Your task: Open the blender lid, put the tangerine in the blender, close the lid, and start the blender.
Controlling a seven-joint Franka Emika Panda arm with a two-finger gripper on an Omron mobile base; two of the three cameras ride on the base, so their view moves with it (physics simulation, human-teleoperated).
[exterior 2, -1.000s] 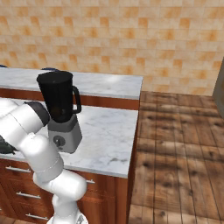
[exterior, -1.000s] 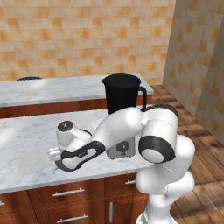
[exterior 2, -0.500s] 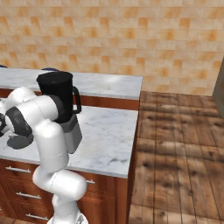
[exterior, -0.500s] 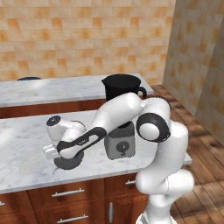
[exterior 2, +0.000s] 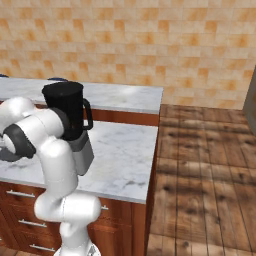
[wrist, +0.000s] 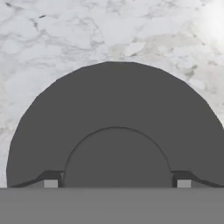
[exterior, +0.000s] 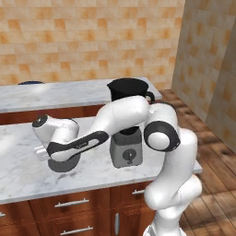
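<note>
The blender [exterior: 126, 148] stands on the marble counter [exterior: 18, 179], its black jar [exterior: 128, 89] open at the top; from the right side it shows as blender [exterior 2: 66, 110] on its grey base. The blender lid [exterior: 62, 164], a dark grey disc, is held just above the counter to the left of the blender. My gripper [exterior: 56, 156] is right above it, shut on the lid's raised centre. In the hand view the blender lid [wrist: 113, 109] spreads over the marble and my gripper [wrist: 117, 183] has a fingertip [wrist: 50, 183] on each side of the centre. The tangerine is out of view.
A second, higher counter [exterior: 69, 94] runs along the tiled wall behind, with a dark blue object [exterior: 30, 83] on it. The front counter ends at the right [exterior 2: 150, 165] above a wooden floor [exterior 2: 205, 170]. Drawers [exterior: 69, 203] sit below the counter.
My arm has swung left, away from the blender, carrying the lid a little further left.
</note>
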